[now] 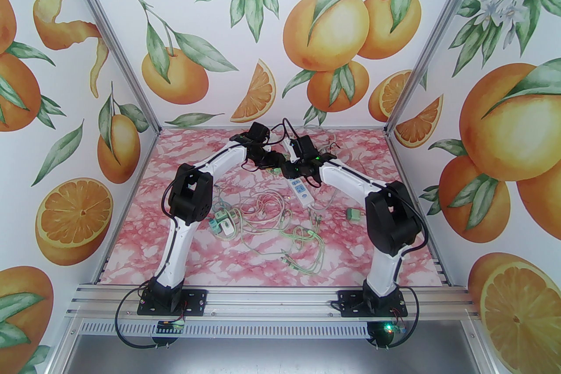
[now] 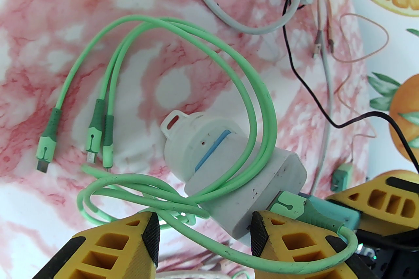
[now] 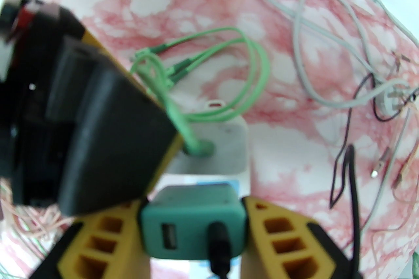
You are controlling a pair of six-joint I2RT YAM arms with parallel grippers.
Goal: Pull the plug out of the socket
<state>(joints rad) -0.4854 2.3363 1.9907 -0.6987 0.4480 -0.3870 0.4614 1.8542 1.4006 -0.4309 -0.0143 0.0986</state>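
Pink marble table [image 1: 131, 205], far middle: the teal plug [image 3: 193, 218] is clenched by the right gripper [image 3: 193, 209], with the white socket strip [image 2: 203, 153] straight ahead. The left gripper [image 2: 204, 222] is open beside the strip, so a real pinch can't be confirmed tbh.

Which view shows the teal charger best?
Right wrist: the teal charger sits centred, clamped in the right pincer, USB port facing the camera. Left wrist catches its side; from above it is too small to tell.
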